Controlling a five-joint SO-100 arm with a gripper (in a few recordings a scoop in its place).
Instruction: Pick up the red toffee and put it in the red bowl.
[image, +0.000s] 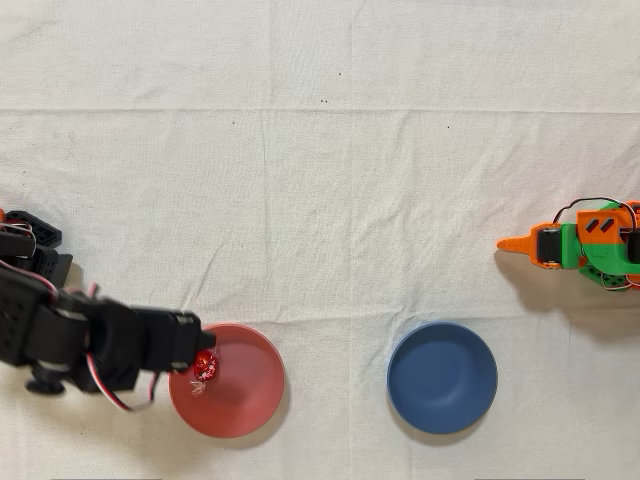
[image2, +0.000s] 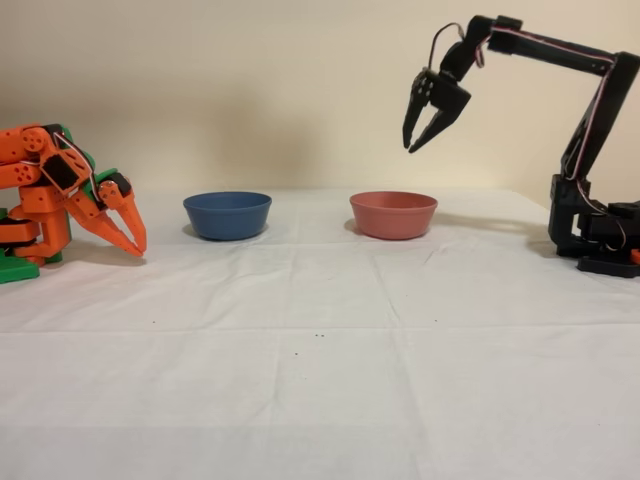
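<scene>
the black arm's gripper (image2: 421, 135) hangs high above the red bowl (image2: 393, 214), its fingers parted and holding nothing. in the overhead view the red toffee (image: 204, 367) lies inside the red bowl near its left rim. a blue bowl (image: 442, 377) sits apart on the white-clothed worktop (image: 320, 200).

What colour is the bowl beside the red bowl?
Blue bowl; clearest in the overhead view.

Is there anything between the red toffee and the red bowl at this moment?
Nothing visible. In the overhead view the red toffee already shows over the red bowl, near its left rim, beside the black arm's end effector. In the fixed view the open end effector hangs above the bowl, whose wall hides the toffee.
</scene>
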